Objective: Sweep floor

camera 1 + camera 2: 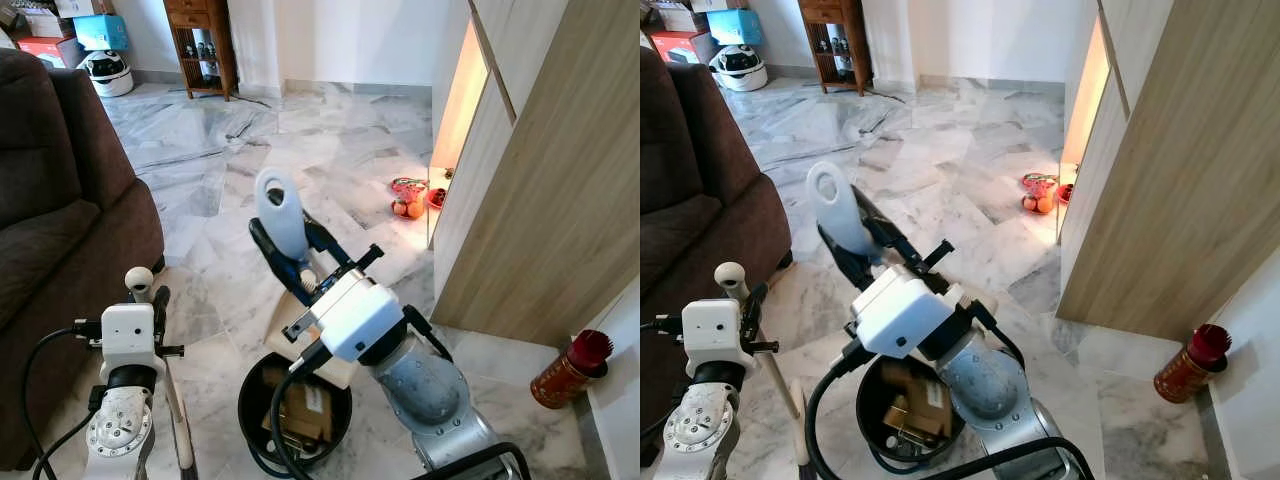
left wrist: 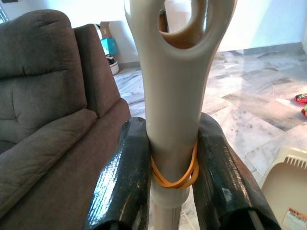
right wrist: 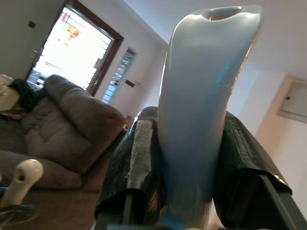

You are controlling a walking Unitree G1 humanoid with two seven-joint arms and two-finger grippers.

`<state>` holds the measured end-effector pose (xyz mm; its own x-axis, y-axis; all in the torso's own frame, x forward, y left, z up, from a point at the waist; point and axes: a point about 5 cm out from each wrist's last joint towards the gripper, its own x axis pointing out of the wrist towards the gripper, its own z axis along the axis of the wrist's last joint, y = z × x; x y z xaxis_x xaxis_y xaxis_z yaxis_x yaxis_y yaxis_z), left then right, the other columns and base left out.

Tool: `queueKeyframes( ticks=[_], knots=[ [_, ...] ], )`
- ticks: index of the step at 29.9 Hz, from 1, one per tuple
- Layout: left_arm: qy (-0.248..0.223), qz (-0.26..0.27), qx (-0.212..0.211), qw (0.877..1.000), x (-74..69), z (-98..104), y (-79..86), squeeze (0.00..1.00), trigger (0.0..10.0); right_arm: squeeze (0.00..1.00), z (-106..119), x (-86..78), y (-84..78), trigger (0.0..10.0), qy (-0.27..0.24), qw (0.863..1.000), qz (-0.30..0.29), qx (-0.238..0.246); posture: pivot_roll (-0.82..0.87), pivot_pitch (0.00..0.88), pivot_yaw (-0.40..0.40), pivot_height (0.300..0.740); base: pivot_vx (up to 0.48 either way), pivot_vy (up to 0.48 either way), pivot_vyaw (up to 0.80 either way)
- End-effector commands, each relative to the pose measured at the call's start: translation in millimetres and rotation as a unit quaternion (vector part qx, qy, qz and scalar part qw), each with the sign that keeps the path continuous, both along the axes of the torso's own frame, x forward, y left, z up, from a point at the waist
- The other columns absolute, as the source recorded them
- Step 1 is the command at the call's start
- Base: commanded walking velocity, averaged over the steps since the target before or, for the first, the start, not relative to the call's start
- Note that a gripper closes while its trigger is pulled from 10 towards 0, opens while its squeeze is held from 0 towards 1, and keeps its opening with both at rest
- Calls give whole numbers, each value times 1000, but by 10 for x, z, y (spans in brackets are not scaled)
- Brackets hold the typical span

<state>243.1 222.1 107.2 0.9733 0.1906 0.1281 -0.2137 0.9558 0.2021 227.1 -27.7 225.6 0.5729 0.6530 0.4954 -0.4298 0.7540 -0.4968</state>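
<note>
Underfoot we see a grey-veined white marble floor (image 1: 330, 150), with a dark brown upholstered sofa (image 1: 50, 230) along our left and a light wood-grain cabinet wall (image 1: 540, 180) on our right. Just before us a round black bin (image 1: 295, 405) sits on the floor, holding cardboard scraps. Our right gripper (image 1: 290, 255) is clamped on the pale blue looped plastic handle (image 1: 280, 212) of what looks like a dustpan, raised above the bin. Our left gripper (image 2: 172, 182) is closed tight around the cream plastic broom handle (image 2: 175, 96), just where an orange rubber band (image 2: 173, 172) circles it; the handle stands upright beside the sofa. A red cylindrical tin (image 1: 570, 370) stands by the cabinet's foot, and small red and orange objects (image 1: 408, 198) lie farther off on the floor.
</note>
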Motion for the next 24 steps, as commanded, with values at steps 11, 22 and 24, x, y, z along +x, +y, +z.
queueKeyframes(
  ticks=[11,22,24],
  knots=[
    [-28,4,6,1000,21,87,17,0,10000,0,120,432,-611,10000,-55,982,-178,12,154,35,32,740,0,0,0],
    [-28,3,5,1000,15,86,26,0,10000,0,-290,640,-1104,10000,36,954,-293,52,157,37,34,740,0,0,0],
    [-27,2,6,1000,3,86,35,0,10000,0,-441,684,-1279,10000,64,939,-331,71,158,38,36,740,0,0,0]
  ],
)
